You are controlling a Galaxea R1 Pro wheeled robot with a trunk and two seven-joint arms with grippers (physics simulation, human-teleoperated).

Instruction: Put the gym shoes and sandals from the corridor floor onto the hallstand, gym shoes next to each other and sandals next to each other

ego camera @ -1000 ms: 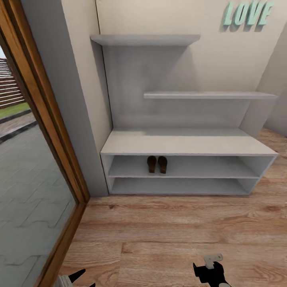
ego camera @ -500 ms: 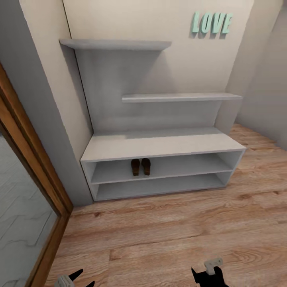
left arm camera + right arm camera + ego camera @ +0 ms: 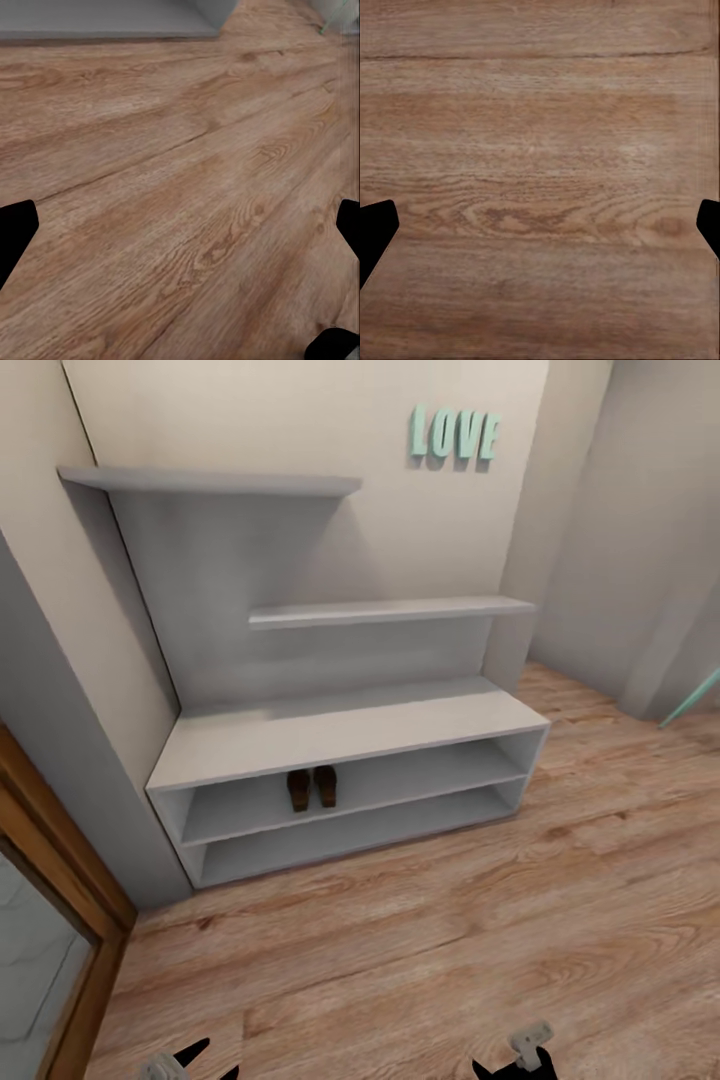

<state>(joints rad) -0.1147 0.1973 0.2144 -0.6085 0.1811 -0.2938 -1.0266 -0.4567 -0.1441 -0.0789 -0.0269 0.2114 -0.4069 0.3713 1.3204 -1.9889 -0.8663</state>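
With both sandals (image 3: 312,787) side by side on the hallstand (image 3: 330,725) at frame centre, turn to seek gym shoes, left end effector (image 3: 180,225) and right end effector (image 3: 540,225) spread empty.

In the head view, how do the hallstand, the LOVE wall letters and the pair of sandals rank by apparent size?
1. Hallstand, largest by far.
2. LOVE letters.
3. Pair of sandals, smallest, though they look fairly close to the letters in size.

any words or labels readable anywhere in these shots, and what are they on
"LOVE": mint-green raised letters mounted on the beige wall, above and to the right of the hallstand.
No other text: none on the sandals or the floor.
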